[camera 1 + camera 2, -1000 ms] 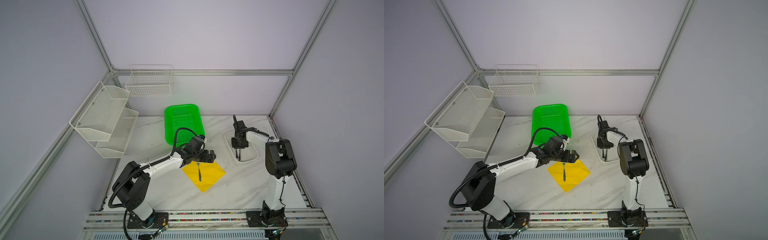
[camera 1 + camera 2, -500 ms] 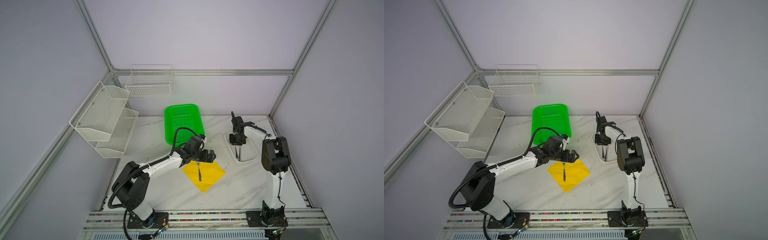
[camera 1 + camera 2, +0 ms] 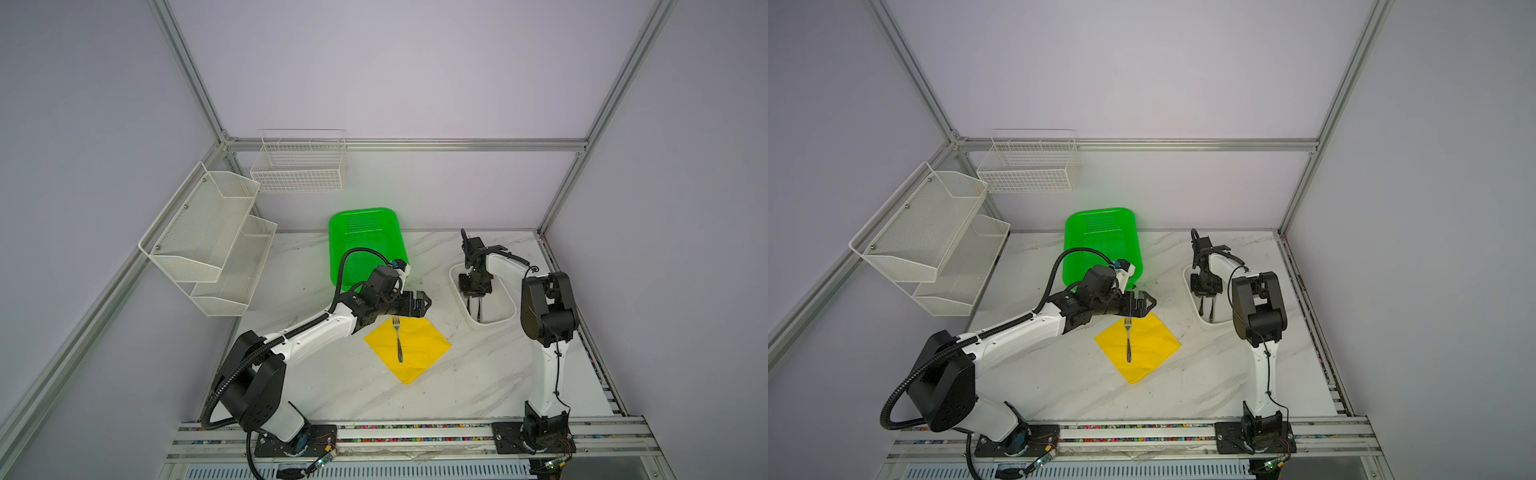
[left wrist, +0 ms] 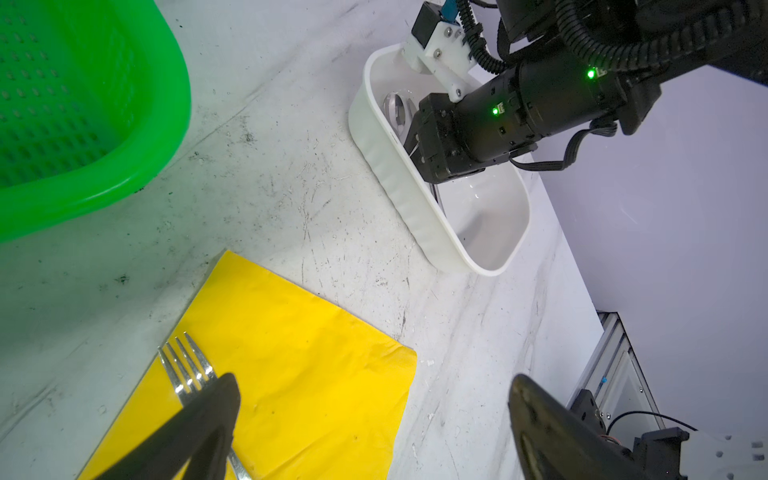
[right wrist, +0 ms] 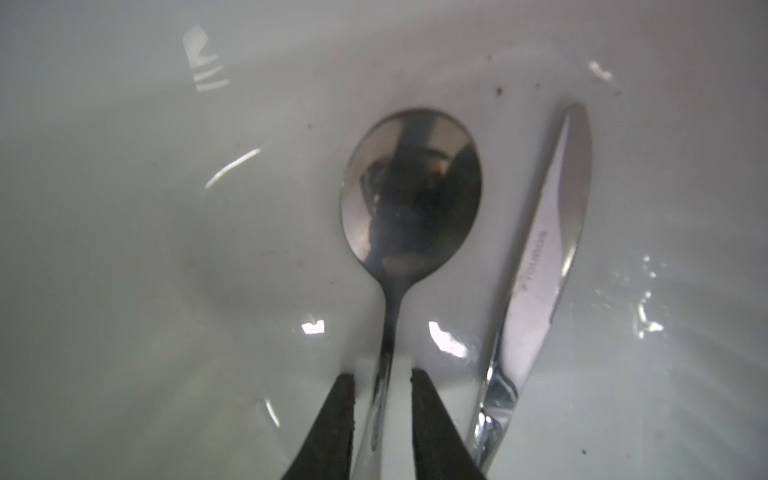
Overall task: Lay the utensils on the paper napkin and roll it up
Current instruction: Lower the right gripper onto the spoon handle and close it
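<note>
The yellow paper napkin (image 3: 422, 349) (image 3: 1152, 347) (image 4: 299, 357) lies flat on the marble table with the fork (image 3: 398, 341) (image 3: 1128, 341) (image 4: 188, 368) on it. My left gripper (image 3: 424, 305) (image 3: 1149, 305) (image 4: 374, 388) hovers wide open over the napkin's far corner, holding nothing. The spoon (image 5: 411, 187) and knife (image 5: 544, 257) lie side by side in the white tray (image 3: 510, 309) (image 4: 399, 187). My right gripper (image 3: 474, 295) (image 3: 1205, 295) (image 5: 382, 376) reaches down into that tray. Its narrowly open jaws straddle the spoon's handle, with a gap on each side.
A green basket (image 3: 365, 241) (image 4: 62, 124) stands behind the left arm, close to the napkin's far side. White wire racks (image 3: 208, 237) (image 3: 299, 166) hang on the left and back walls. Bare marble table (image 3: 478, 374) lies between napkin and tray.
The right arm's elbow has swung slightly left and its gripper has shifted a little inside the tray. The left gripper has risen a little; the fork and napkin have not moved.
</note>
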